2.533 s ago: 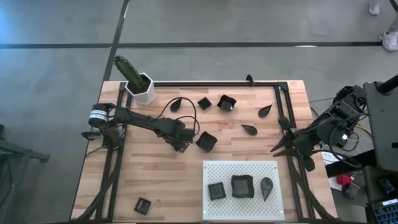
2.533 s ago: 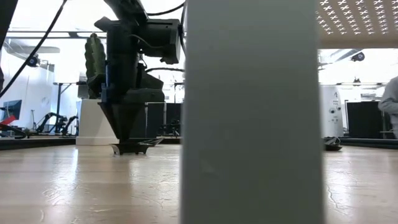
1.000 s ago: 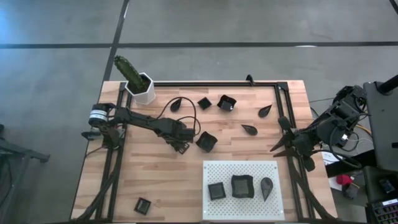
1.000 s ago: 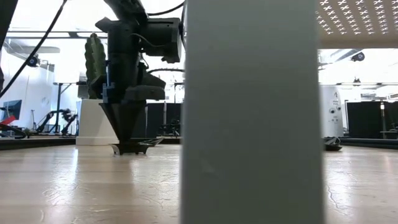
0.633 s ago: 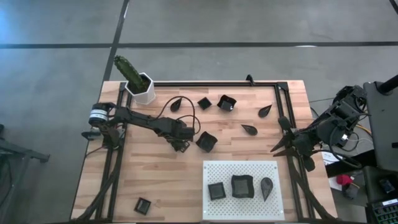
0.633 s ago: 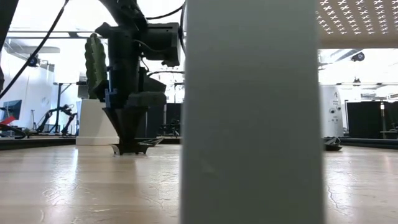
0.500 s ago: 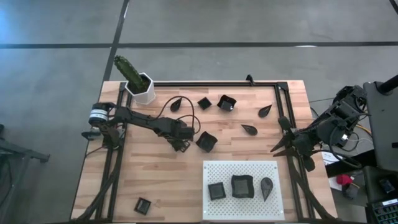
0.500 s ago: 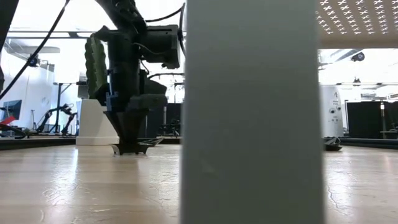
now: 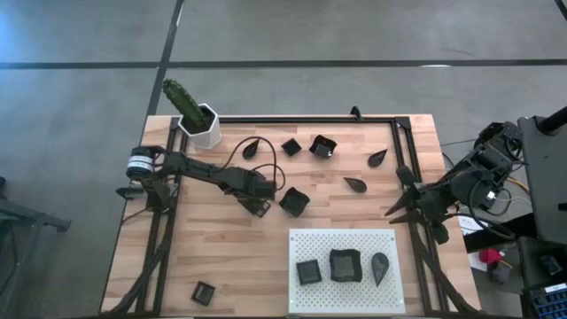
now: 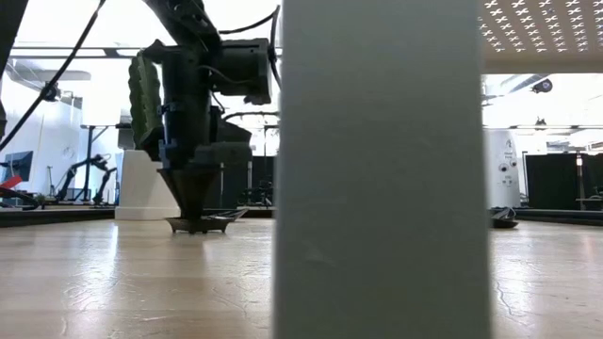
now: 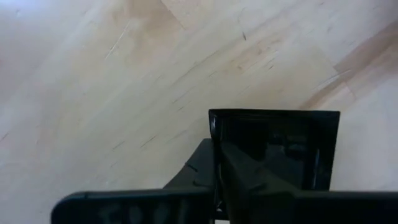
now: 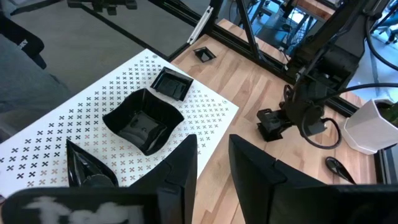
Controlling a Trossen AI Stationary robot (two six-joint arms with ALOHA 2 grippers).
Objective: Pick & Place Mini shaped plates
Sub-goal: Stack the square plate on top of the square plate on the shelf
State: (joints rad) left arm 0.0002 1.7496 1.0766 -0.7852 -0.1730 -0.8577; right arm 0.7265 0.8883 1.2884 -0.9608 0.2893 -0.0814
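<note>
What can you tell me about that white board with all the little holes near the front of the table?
The white perforated board is a flat rectangle raised above the wooden table, toward its right side. Its surface is covered in a regular pattern of small marks that show as tiny crosses in the right wrist view. Three small black dishes rest on it in a row: a square plate, a wavy-edged plate and a teardrop plate. Neither gripper touches it.

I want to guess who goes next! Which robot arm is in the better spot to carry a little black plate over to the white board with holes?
Probably the left. The left gripper is already down on a small square plate mid-table, while the right gripper waits at the table's right edge, open and holding nothing.
</note>
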